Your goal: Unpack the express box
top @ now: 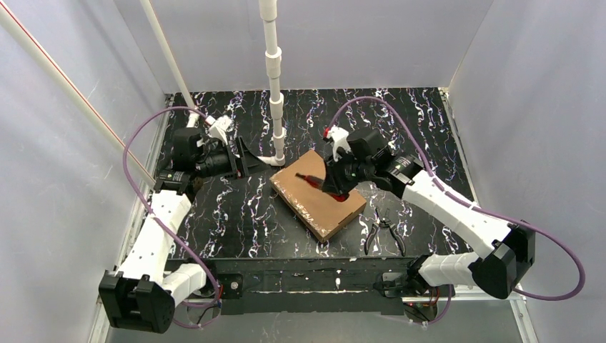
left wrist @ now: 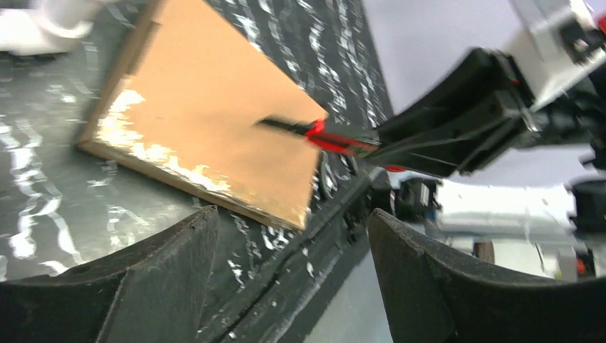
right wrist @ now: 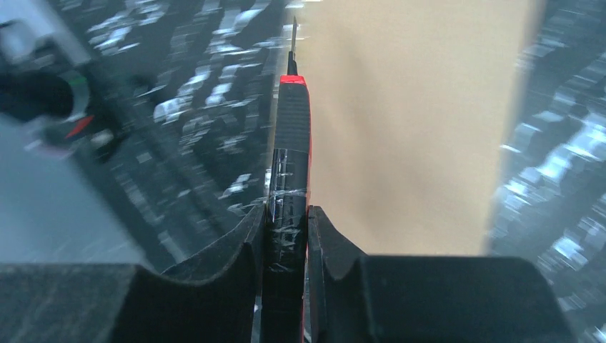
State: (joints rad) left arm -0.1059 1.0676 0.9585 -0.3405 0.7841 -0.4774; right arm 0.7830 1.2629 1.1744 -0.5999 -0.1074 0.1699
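Observation:
The express box [top: 318, 194] is a flat brown cardboard mailer lying closed and skewed on the black marbled table. It also shows in the left wrist view [left wrist: 207, 107] and the right wrist view [right wrist: 414, 121]. My right gripper [top: 334, 184] is shut on a black and red utility knife [right wrist: 289, 157], held above the box with the blade out, pointing along the box's left edge. The knife also shows in the left wrist view [left wrist: 314, 133]. My left gripper [top: 246, 158] is open and empty, left of the box, pointing toward it.
Black-handled pliers [top: 384, 234] lie on the table right of the box near the front edge. A white pipe stand [top: 275, 86] rises behind the box. Grey walls enclose the table. The table's front edge [left wrist: 343, 236] runs close under my left gripper's view.

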